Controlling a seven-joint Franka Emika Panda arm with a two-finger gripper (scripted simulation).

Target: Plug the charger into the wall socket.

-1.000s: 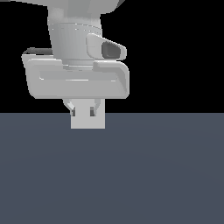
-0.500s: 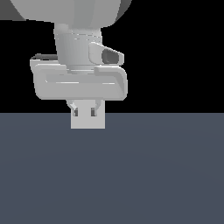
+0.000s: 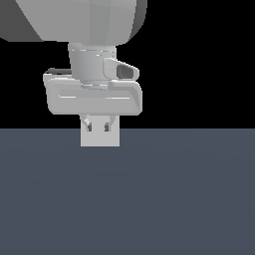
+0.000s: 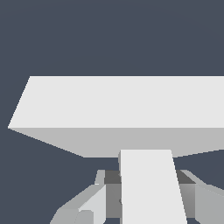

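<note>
**Charger held in the pincer, up against the wall socket**

I am looking first at the exterior view. The big pale arm is coming down from the upper part of the exterior view's left. The wide grey hand body is sitting below it. Under the hand, the pincer is pointing down, and its two short fingers are showing in front of a light-grey square, the wall socket. The socket is standing upright at the far edge of the dark tabletop. From this side I am not seeing the charger as a separate thing, because everything there is the same pale colour.

In the wrist view I am seeing more. The pincer is closed to a narrow gap and is gripping the charger, a plain white block, with a grey finger on each side of it. The far end of the charger is reaching the broad face of the wall socket, which is filling the width of the picture. I cannot tell if the two are really touching.
</note>
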